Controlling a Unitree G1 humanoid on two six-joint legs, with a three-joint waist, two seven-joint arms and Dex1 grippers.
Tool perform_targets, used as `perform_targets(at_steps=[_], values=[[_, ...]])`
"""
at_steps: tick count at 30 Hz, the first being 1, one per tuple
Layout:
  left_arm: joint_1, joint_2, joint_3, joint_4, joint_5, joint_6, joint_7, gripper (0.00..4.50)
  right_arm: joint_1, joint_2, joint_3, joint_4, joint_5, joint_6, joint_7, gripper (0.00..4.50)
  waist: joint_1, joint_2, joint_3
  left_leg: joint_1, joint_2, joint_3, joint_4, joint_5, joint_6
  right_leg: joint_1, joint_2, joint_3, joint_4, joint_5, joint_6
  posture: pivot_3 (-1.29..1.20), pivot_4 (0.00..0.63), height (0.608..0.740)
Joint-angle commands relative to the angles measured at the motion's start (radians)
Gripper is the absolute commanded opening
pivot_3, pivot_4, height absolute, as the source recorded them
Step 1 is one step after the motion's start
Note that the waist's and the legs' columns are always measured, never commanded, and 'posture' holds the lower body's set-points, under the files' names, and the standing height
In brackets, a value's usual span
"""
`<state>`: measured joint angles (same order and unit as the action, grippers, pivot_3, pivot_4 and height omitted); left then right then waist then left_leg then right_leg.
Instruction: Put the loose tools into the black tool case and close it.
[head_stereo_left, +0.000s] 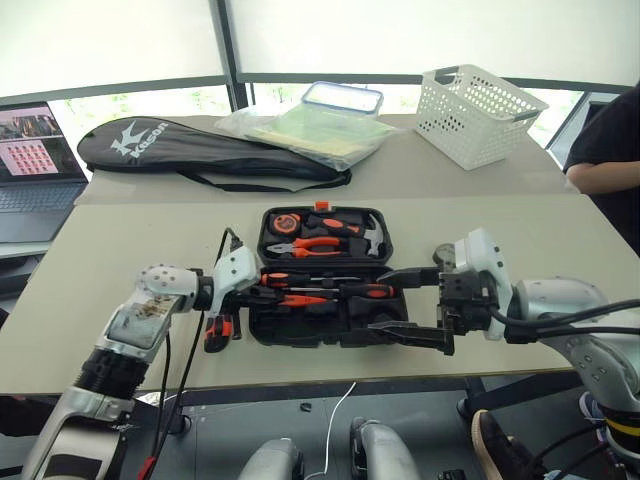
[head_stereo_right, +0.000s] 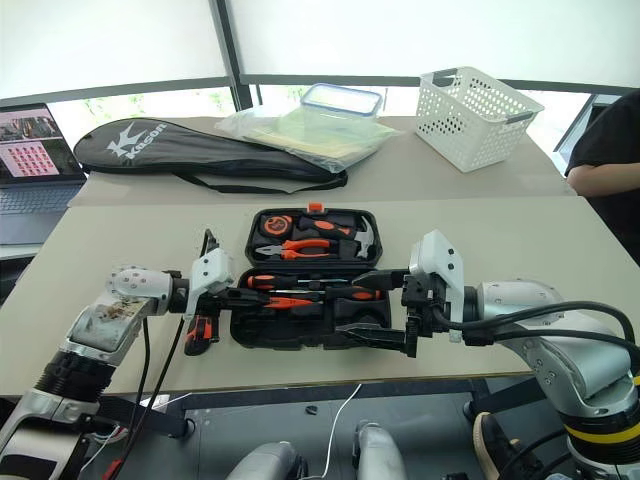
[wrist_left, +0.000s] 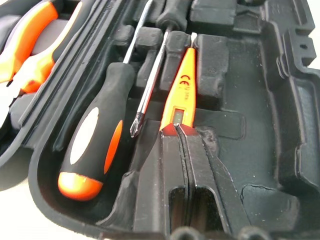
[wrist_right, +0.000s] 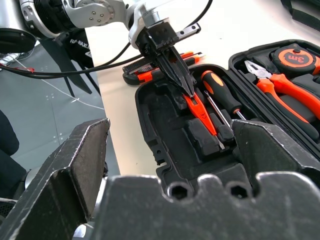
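Your left jaws (wrist_left: 176, 131) are pressed together on the butt end of the slim orange tester screwdriver (wrist_left: 179, 90), which lies in a recess of the open black tool case (head_stereo_left: 325, 270). Just beside it, toward the hinge, sit two black-and-orange-handled screwdrivers (wrist_left: 97, 135), one showing its fat handle, the other its steel shaft. Your right jaws (head_stereo_left: 410, 305) are spread wide and grip nothing; they hang over the case's near right corner, at about 4 o'clock from its centre. The far half of the case carries the orange-handled pliers (head_stereo_left: 315, 245), a tape measure (head_stereo_left: 287, 223) and a hammer (head_stereo_left: 368, 236). On the desk (head_stereo_left: 120, 250) at 9 o'clock from the case, under your left wrist, lies the black-orange utility knife (head_stereo_left: 218, 332). Farther off, at 11 o'clock, a long black racket bag (head_stereo_left: 200, 150) stretches across; at 12 o'clock is a clear bag of papers (head_stereo_left: 305, 132), and at 1 o'clock a white basket (head_stereo_left: 475, 115). A person's dark sleeve (head_stereo_left: 610, 150) shows at 2 o'clock.
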<state>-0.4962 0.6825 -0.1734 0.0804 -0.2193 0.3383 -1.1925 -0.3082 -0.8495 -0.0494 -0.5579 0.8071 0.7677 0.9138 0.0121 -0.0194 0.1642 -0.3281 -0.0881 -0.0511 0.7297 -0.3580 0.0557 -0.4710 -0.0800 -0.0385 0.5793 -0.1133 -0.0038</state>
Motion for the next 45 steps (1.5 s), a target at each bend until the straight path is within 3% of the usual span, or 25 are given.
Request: perform_targets(at_steps=[1,17,21,24,28,31,34,38,42,45], values=[[-0.035,-0.004,0.03,-0.038,-0.04,0.036,-0.004,0.05,-0.021,0.003,-0.008,-0.012,0.009,-0.005,0.005,4.5,0.001,0.0,0.0,0.0,0.0,0.0,0.0,0.0,0.0,0.0,0.0,0.0,0.0,0.0,0.0,0.0,0.15,0.74],[0.055,0.018,-0.019,-0.078,0.058,-0.003,0.067,0.05,-0.085,0.035,0.042,0.037,-0.014,-0.025,0.041,4.5,0.0,0.0,0.0,-0.001,0.0,0.0,0.0,0.0,0.0,-0.001,0.0,0.0,-0.001,0.0,0.0,0.0,0.15,0.74],[0.105,0.044,0.085,-0.215,-0.02,0.085,0.109,0.05,-0.127,0.051,0.063,0.061,-0.023,-0.029,0.066,4.5,-0.001,0.0,0.0,-0.001,0.001,0.0,-0.001,0.0,0.0,-0.001,0.001,0.0,-0.001,0.0,0.0,0.0,0.15,0.74],[0.227,0.095,0.321,-0.427,-0.192,0.284,0.158,0.05,-0.163,0.064,0.072,0.084,-0.01,-0.035,0.11,4.5,-0.014,0.0,0.0,-0.002,0.001,0.0,-0.001,0.0,0.0,-0.003,0.001,0.001,0.0,0.0,0.0,0.0,0.15,0.74],[0.488,0.137,0.661,-0.62,-0.313,0.475,0.204,1.09,-0.202,0.08,0.095,0.117,-0.015,-0.045,0.168,4.5,-0.025,0.0,0.001,-0.002,0.002,0.0,-0.003,-0.001,-0.001,-0.005,0.002,0.001,-0.001,0.0,0.0,0.0,0.15,0.74],[0.675,0.099,0.875,-0.685,-0.354,0.563,0.249,2.13,-0.22,0.084,0.113,0.131,-0.017,-0.047,0.209,4.5,-0.024,0.001,0.001,-0.001,0.001,0.0,-0.004,-0.001,-0.002,-0.004,0.003,0.001,-0.001,0.0,0.0,0.0,0.15,0.74],[0.818,0.042,1.0,-0.725,-0.375,0.598,0.284,3.21,-0.227,0.086,0.137,0.144,-0.044,-0.071,0.245,4.5,-0.011,0.001,0.001,0.0,0.001,0.0,-0.004,-0.001,-0.002,-0.002,0.003,0.0,-0.001,-0.001,0.0,0.0,0.15,0.74],[0.904,0.029,1.002,-0.784,-0.367,0.641,0.354,4.41,-0.243,0.091,0.149,0.177,-0.068,-0.091,0.274,4.5,0.001,0.001,0.001,0.003,0.001,0.0,-0.004,-0.001,-0.002,0.001,0.003,0.0,-0.001,-0.001,0.0,0.0,0.15,0.74],[0.676,0.049,0.856,-0.814,-0.422,0.913,0.561,4.41,-0.243,0.089,0.166,0.174,-0.085,-0.096,0.295,4.5,0.021,0.001,0.002,0.007,0.0,-0.001,-0.004,-0.003,-0.006,0.007,0.002,-0.001,-0.001,-0.001,0.0,0.0,0.15,0.74],[0.456,-0.004,0.781,-0.807,-0.399,1.156,0.703,4.41,-0.227,0.089,0.159,0.153,-0.08,-0.087,0.285,4.5,0.014,0.0,0.001,0.011,0.0,-0.003,-0.004,-0.004,-0.006,0.011,0.003,0.0,-0.001,-0.001,0.0,0.0,0.15,0.74]])
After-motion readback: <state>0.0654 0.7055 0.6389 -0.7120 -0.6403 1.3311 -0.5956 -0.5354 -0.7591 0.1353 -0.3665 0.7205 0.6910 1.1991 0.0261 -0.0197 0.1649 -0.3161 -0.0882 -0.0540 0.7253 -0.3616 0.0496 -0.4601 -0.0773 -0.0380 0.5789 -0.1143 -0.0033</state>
